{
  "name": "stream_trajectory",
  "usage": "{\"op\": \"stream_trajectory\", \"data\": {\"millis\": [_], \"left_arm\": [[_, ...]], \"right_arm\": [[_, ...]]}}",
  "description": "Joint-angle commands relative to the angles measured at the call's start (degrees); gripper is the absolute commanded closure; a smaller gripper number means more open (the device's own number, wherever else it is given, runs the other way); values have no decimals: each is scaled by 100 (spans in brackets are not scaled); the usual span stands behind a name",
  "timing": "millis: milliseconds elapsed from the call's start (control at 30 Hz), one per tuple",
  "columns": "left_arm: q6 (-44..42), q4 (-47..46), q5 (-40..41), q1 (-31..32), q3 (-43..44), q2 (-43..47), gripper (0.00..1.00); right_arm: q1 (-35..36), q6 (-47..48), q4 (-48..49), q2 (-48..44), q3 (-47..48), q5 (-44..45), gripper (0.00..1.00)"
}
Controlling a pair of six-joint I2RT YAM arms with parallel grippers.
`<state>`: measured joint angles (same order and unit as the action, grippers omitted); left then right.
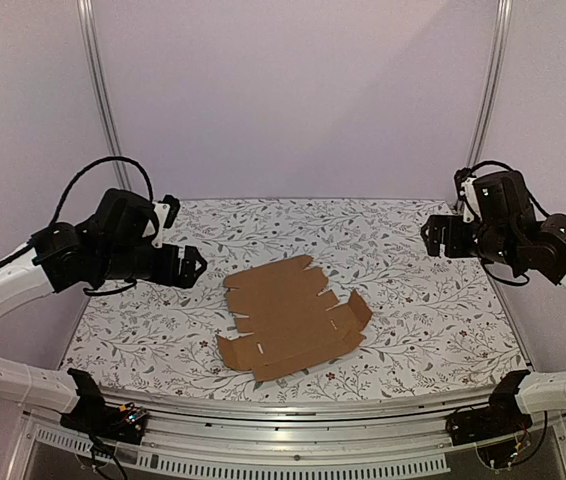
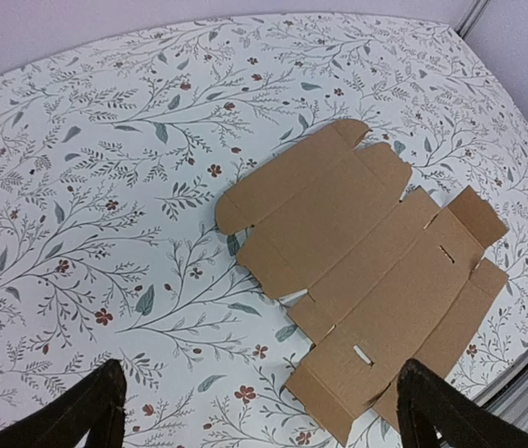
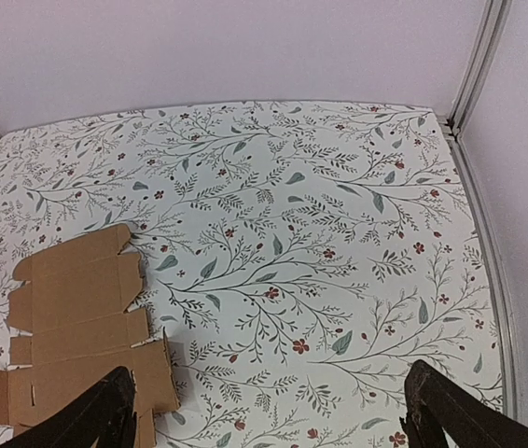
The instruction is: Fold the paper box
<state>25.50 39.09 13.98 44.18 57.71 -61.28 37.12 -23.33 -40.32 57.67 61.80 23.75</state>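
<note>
Cardboard of the paper box (image 1: 288, 320) lies flat and unfolded at the middle of the worktop (image 1: 413, 290), probably so either arm can reach its flaps. Left fingers (image 2: 91, 415) hang above the worktop's left side and right fingers (image 3: 105, 415) above its right side. Both pairs are spread wide, grasping nothing. The right wrist view crops the box, and both wrist views show the fingertips.

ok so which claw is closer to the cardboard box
The left claw; the box lies just ahead of it, while the right claw hangs farther off to the side.
</note>
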Motion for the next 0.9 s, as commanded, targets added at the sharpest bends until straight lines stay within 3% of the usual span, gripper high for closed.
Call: {"op": "stream_trajectory", "data": {"millis": [0, 367, 867], "left_arm": [[-51, 104, 68, 99, 57, -67, 0], [81, -27, -1, 216, -81, -37, 0], [212, -183, -124, 380, -294, 20, 0]], "right_arm": [[42, 38, -458, -6, 185, -16, 1], [83, 172, -219, -114, -467, -1242, 1], [642, -1141, 234, 100, -1387, -2061, 1]]}}
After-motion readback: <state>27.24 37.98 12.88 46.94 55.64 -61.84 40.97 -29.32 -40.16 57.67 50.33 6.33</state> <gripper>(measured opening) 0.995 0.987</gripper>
